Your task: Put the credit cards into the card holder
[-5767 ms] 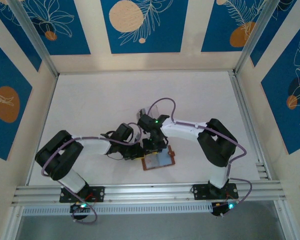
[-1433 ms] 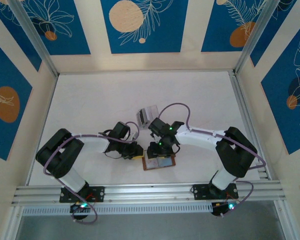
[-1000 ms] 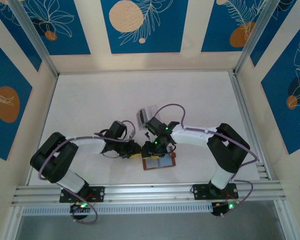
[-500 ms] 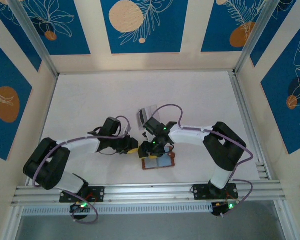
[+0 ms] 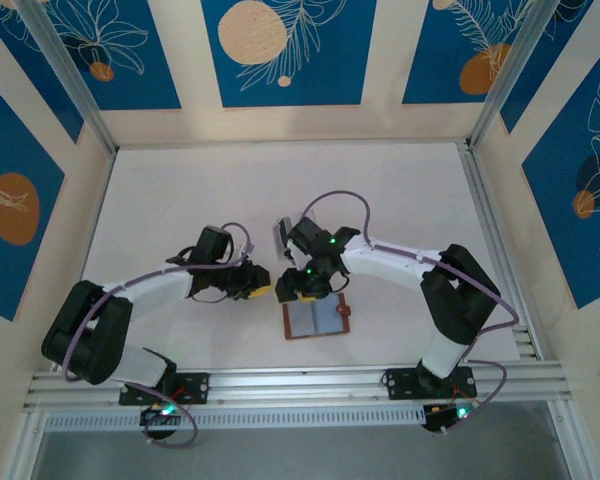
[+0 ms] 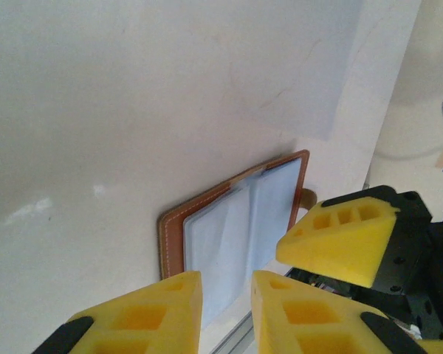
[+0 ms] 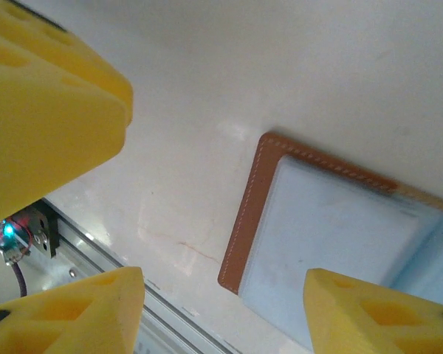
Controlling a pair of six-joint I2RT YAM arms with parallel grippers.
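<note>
Top external: card holder (image 5: pixel 316 320) lies open on the surface (image 5: pixel 180 200), at six o'clock below both hands. Left hand (image 6: pixel 227 284) barely parted, empty; right hand (image 7: pixel 223 284) spread wide, empty.

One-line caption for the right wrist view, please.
Right end effector open above the brown card holder, which lies unfolded on the white table.
</note>
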